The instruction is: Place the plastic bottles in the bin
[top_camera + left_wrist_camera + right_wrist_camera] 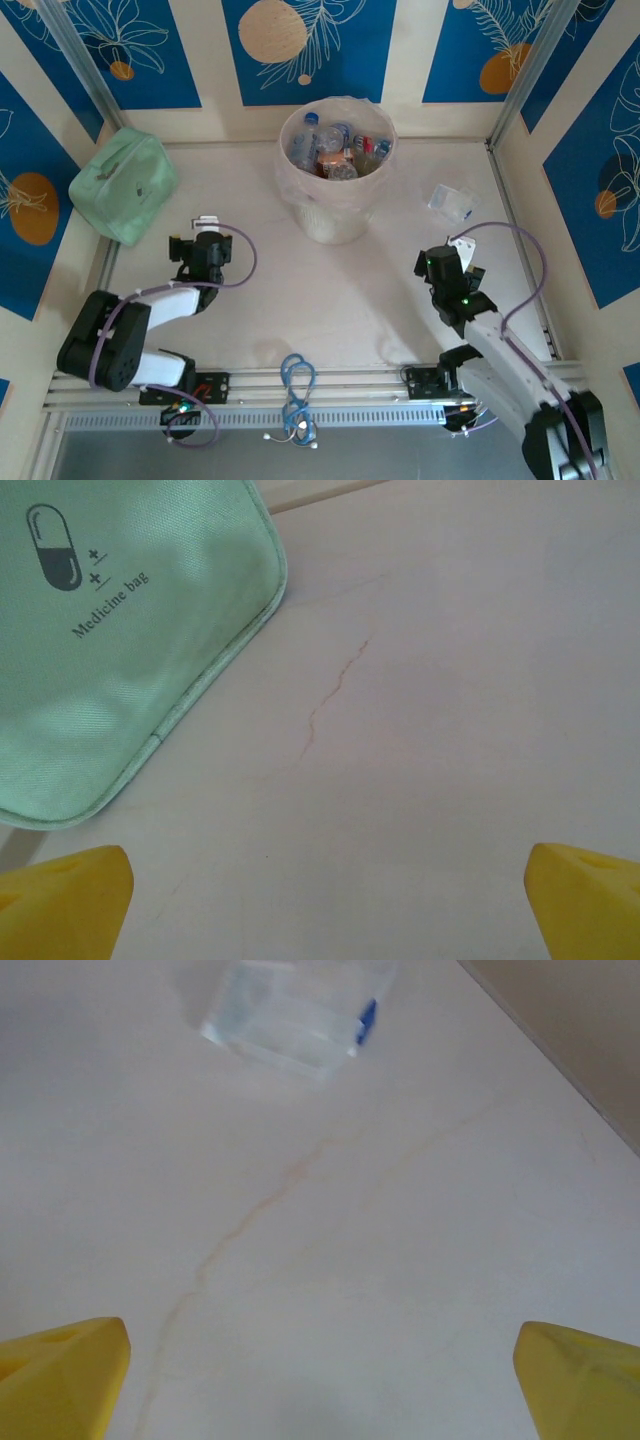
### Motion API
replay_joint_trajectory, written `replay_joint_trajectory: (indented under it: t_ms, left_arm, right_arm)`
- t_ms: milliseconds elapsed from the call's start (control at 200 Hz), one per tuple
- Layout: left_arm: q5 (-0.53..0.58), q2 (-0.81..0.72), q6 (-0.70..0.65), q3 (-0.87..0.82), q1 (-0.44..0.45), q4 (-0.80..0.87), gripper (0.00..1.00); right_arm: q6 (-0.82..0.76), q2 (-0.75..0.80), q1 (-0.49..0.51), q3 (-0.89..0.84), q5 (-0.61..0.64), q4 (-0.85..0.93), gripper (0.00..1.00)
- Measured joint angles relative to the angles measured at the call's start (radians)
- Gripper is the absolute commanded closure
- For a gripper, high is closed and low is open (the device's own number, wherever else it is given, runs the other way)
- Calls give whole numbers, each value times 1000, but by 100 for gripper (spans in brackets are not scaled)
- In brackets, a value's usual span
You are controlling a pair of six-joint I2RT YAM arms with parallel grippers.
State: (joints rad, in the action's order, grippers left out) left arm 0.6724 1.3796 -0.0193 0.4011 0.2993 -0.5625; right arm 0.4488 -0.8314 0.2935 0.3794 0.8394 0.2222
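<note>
The round cream bin [337,205] with its clear liner stands at the back middle, and several plastic bottles [335,155] with blue, red and green parts lie inside it. A small clear plastic piece with a blue bit [450,202] [295,1015] lies on the table at the right; whether it is a bottle I cannot tell. My right gripper [465,250] [322,1380] is open just short of that piece, over bare table. My left gripper [205,225] [325,905] is open with nothing between its yellow fingers [65,900], right of the pouch.
A mint-green medicine pouch [122,185] [110,630] lies at the back left, close ahead of the left gripper. Patterned walls enclose the table on three sides. A blue cable loop [297,385] hangs at the near rail between the arm bases.
</note>
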Motion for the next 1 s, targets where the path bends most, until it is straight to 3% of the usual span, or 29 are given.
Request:
replay_joint_trajectory:
  t_ms: [220,490,700,1000]
  left_arm:
    - [-163,122,-17,-7,-118,-208,0]
    - [-375,182,-5,-46,-201,-360,0]
    - [-418,183,2,-47,-212,-395,0]
    - [-447,183,-6,-47,-209,-395,0]
  right_arm:
    - [-87,-253,-104,-51,-93,-390,1]
    - [-222,-552,-262,-50,-385,-885,1]
    - [-282,-695,-280,4,-579,-973,1]
    - [-303,-695,-280,6,-631,-1019,1]
